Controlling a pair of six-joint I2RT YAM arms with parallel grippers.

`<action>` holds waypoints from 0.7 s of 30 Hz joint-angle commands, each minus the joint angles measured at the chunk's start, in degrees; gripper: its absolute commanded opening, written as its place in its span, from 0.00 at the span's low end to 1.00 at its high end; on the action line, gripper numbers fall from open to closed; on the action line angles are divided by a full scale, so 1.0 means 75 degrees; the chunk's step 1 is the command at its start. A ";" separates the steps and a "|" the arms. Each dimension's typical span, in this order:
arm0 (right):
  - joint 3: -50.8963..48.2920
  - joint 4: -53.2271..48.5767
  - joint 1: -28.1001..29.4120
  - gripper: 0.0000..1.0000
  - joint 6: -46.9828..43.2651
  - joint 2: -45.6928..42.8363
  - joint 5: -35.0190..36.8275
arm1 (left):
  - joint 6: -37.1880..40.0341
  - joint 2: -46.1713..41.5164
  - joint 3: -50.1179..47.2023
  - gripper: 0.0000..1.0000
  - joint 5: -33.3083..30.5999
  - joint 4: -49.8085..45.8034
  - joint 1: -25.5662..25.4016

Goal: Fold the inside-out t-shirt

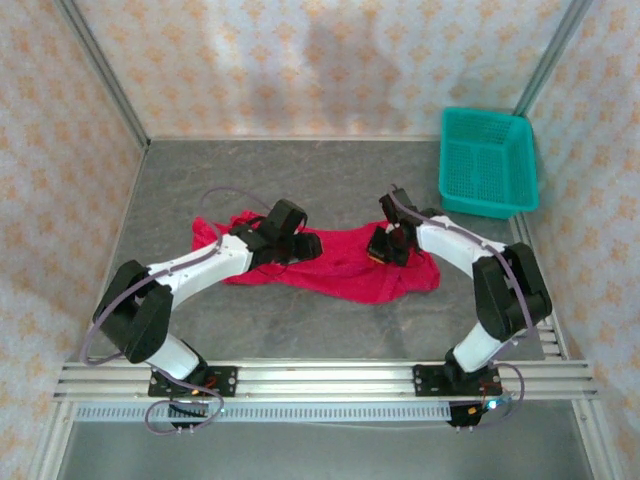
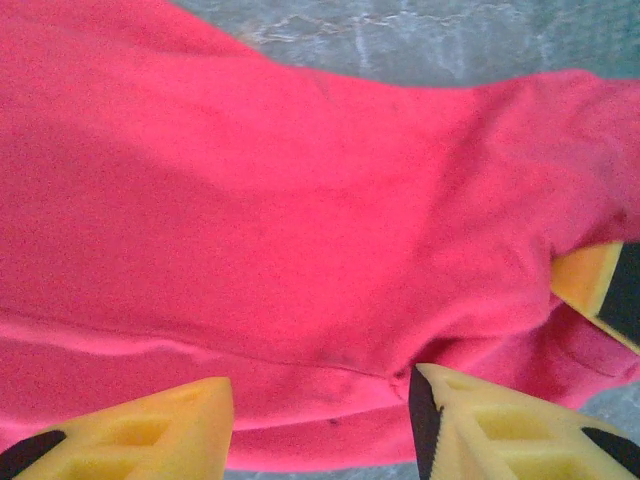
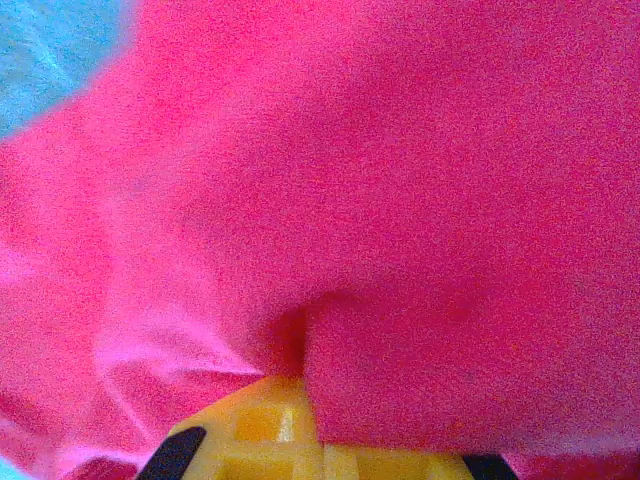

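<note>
Top view: red t-shirt (image 1: 340,262) lies crumpled in a long strip across the middle of the grey bench (image 1: 300,180), running from left of centre to right of centre. One end bunches at the left; the other spreads wider at the lower right. Teal mesh basket (image 1: 487,165) sits in the upper right of the frame, well apart from the cloth.

Left tool (image 1: 292,243): hovering above the left half of the strip, over the cloth. Left wrist view: left tool (image 2: 320,400) spread, its two yellow fingers (image 2: 160,430) standing apart at the bottom edge of the frame. Red cloth (image 2: 300,200) lies flat beneath and between them, with a seam line running across just above the tips. A strip of grey bench (image 2: 420,40) shows along the top of the frame.

Right tool (image 1: 386,248): down on the right half of the strip. Right wrist view: right tool (image 3: 300,440) pressed together at the bottom centre, pinching a fold of the t-shirt (image 3: 400,200). A crease runs down into the yellow tip, and cloth drapes over its right side. A patch of bench (image 3: 50,50) shows at the upper left.
</note>
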 commanded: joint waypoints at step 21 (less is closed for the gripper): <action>0.1216 -0.0966 -0.0516 0.00 -0.0265 -0.0256 0.0076 | 0.0306 0.1977 0.1076 0.00 -0.0302 0.0856 -0.0469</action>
